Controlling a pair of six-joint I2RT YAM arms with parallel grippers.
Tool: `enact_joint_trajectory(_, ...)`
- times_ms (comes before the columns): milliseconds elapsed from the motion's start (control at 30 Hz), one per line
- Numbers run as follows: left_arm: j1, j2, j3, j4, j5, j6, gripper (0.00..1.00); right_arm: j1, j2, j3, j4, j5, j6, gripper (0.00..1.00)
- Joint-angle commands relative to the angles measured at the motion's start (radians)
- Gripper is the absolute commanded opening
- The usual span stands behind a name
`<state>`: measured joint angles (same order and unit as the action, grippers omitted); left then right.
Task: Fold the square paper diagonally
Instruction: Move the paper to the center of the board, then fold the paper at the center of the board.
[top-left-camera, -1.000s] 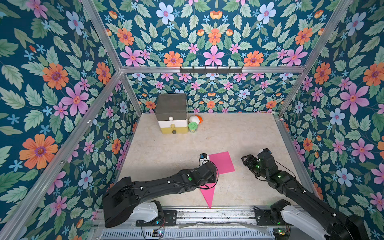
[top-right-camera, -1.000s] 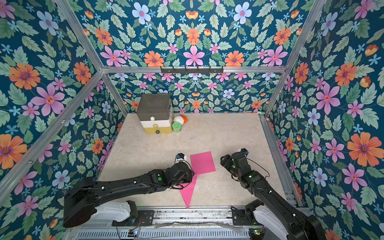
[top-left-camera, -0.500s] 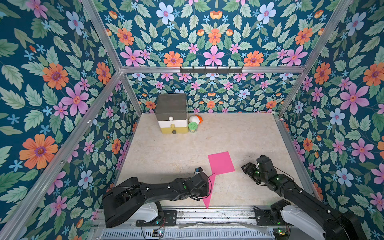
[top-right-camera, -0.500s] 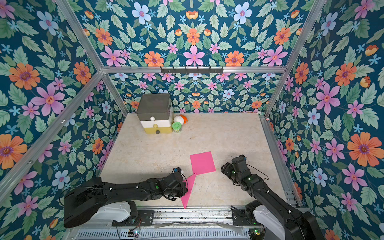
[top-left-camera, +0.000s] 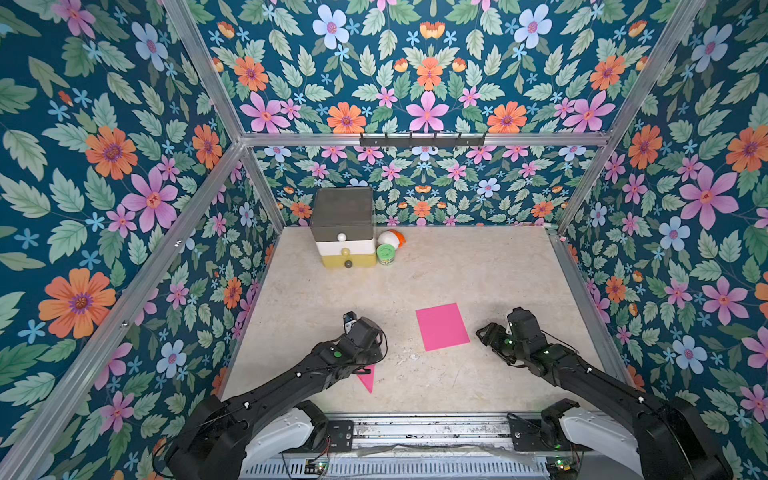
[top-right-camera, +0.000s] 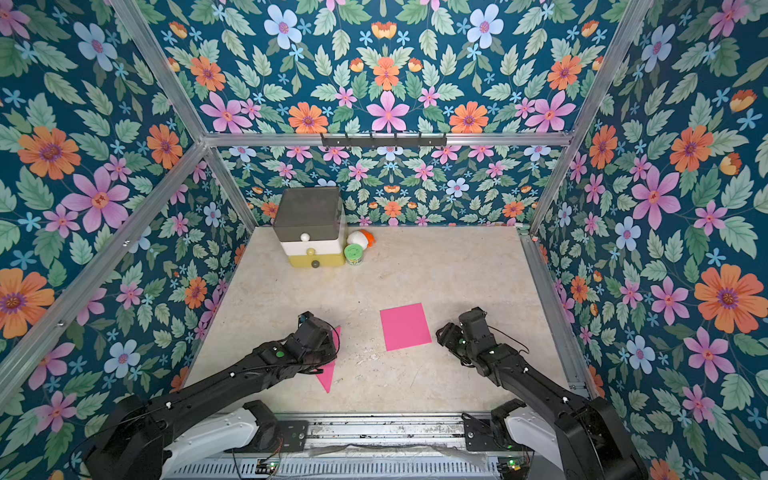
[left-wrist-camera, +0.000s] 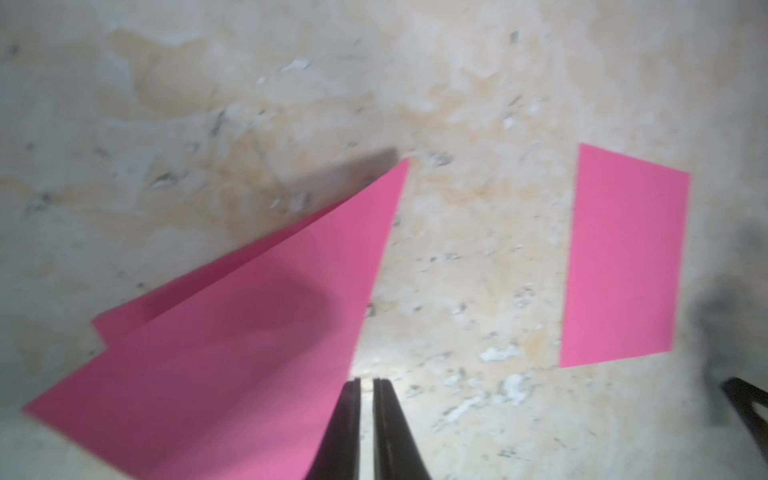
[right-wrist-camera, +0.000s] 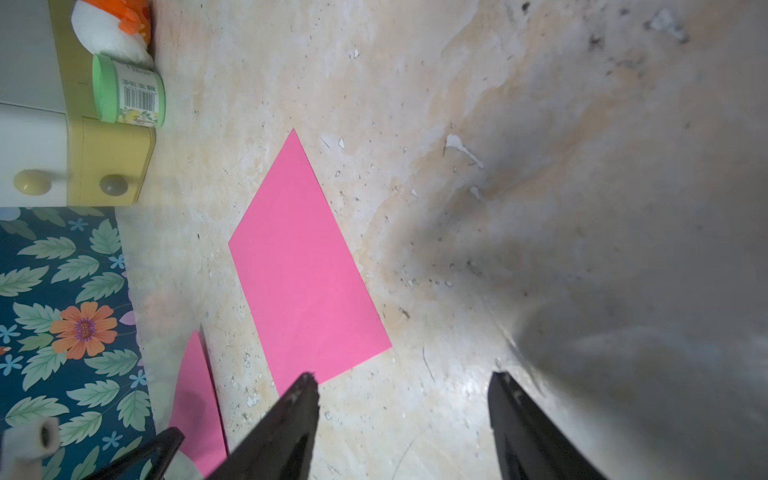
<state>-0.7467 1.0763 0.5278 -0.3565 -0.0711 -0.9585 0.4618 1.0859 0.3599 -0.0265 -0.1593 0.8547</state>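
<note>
A pink sheet (top-left-camera: 442, 327) is found lying flat and unfolded on the table (top-left-camera: 457, 270), a little toward 6 o'clock from the centre. A second pink paper, folded into a triangle (top-right-camera: 328, 376), is found at about 8 o'clock from the sheet, apart from it, with its long point directed to 6 o'clock. In both top views it is largely covered by the left arm's wrist. In the left wrist view two layers are seen, and their edges are not quite matched. The left gripper (left-wrist-camera: 366, 380) is seen all but closed, with only a thin slit left between the jaws; bare table is seen through the slit and nothing is held. The triangle's edge runs up to one finger, though contact cannot be confirmed, the view being blurred. The right gripper (top-left-camera: 484, 332) is placed low over the table just beside the sheet's 3 o'clock edge. Its jaws are spread wide and nothing is held between them. Drawers (top-left-camera: 343, 232) are noted at 11 o'clock by the back wall. A jar (top-left-camera: 385, 253) is set touching their 3 o'clock side, and a toy (top-left-camera: 392, 237) is noted just behind it.
</note>
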Motion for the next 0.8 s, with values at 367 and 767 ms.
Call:
enact_joint_trajectory(367,-0.089,0.47,0.251,0.582,0.266,0.051,0.0,0.077,0.151,0.036,0.074,0.03,0.054,0.69)
enact_joint_trajectory(767,-0.089,0.666,0.217,0.701,0.294,0.021,0.0,0.096,0.253,0.037,0.145,0.018,0.084,0.69)
